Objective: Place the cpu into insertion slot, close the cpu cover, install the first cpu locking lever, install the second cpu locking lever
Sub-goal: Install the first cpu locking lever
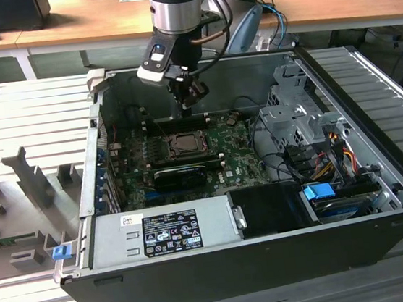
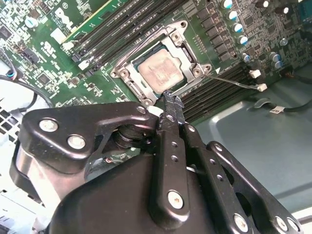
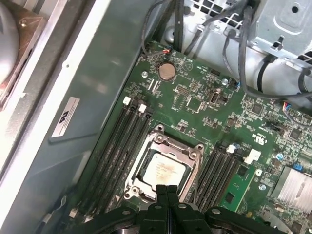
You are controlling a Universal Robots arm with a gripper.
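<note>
Gripper: your gripper (image 2: 171, 100) has its two fingers pressed together with nothing between them, so it works as one narrow point rather than a clamp

Gripper position: in the exterior view it hangs from the arm straight down into the open computer case (image 1: 272, 259), tips low over the far edge of the socket area, and I can't tell whether they touch anything there

Cpu: the cpu (image 2: 158, 73) lies flat in the insertion slot (image 2: 127, 73), pale metal top facing up, square to the frame, not tilted

Cpu cover: the cpu cover (image 2: 183, 51) looks to be lying down around the chip, its window framing the pale top; down like this it keeps the chip seated, though you can't confirm from here that it is fully flush

Lever: a thin metal rod (image 2: 231, 80) angles away from one corner of the socket across the memory slots (image 2: 214, 92); I'd read it as a locking lever not yet tucked under its catch

Why the narrow grip: shut fingers suit pushing or hooking a thin part near the frame, and in both wrist views the tips sit just beside the slot's edge, not over the chip

Surroundings: green circuit board (image 3: 195, 97) all round the socket and cables near the drive cage, so there's little room to swing

Case: it rests on the slatted counter (image 1: 22, 113)

Progress: chip in and cover apparently down; the locking isn't finished as far as you can judge
</note>
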